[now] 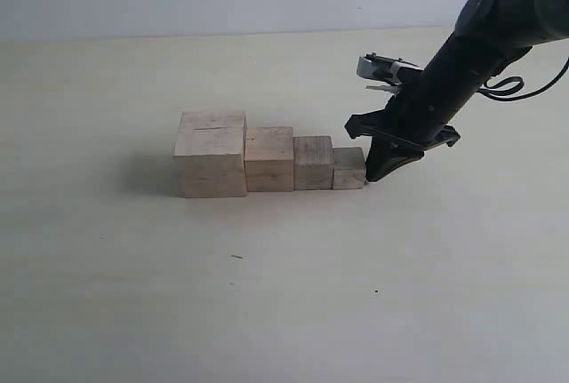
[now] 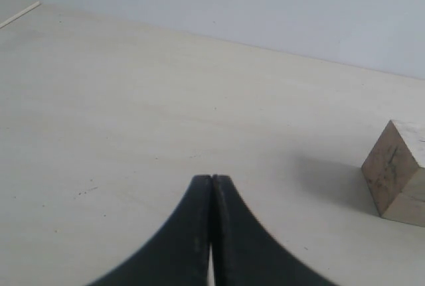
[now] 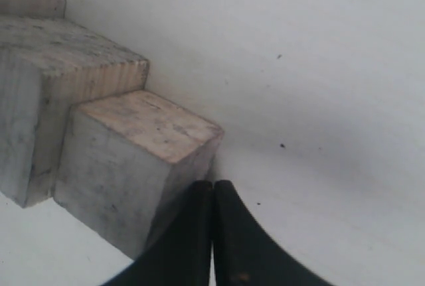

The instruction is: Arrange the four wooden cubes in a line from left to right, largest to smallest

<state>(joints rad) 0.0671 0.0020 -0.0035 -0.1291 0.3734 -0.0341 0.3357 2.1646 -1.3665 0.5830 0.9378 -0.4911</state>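
Row near centre of tabletop (image 1: 284, 303), faces touching, stepped down from 9 o'clock to 3 o'clock: largest cube (image 1: 212, 154), second cube (image 1: 269, 159), third cube (image 1: 313, 163), smallest cube (image 1: 348, 168). Order as asked; task judged all but done.

Right end effector (image 1: 373, 175) pressed together, nothing between, tips down at tabletop level at 3 o'clock of smallest cube. Touching its side or just beside it; impossible to tell which. Left end effector (image 2: 212, 190) likewise together and empty, well above bare tabletop, well apart from the row.

Risks, as judged from here:
- Any further push toward 9 o'clock: whole row sliding, or smallest cube twisting out of line, being light and pressed low near one edge.
- Retreat dragged sideways rather than straight out to 3 o'clock or up: smallest cube snagged, pulled off third cube, gap opened.
- Tips scraping along tabletop: a jerk passed straight into the row.
- Arm low over the 3 o'clock end: a clipped cube on any swing toward 9 o'clock.

Safest guess: slow lift, clear and away toward 3 o'clock.
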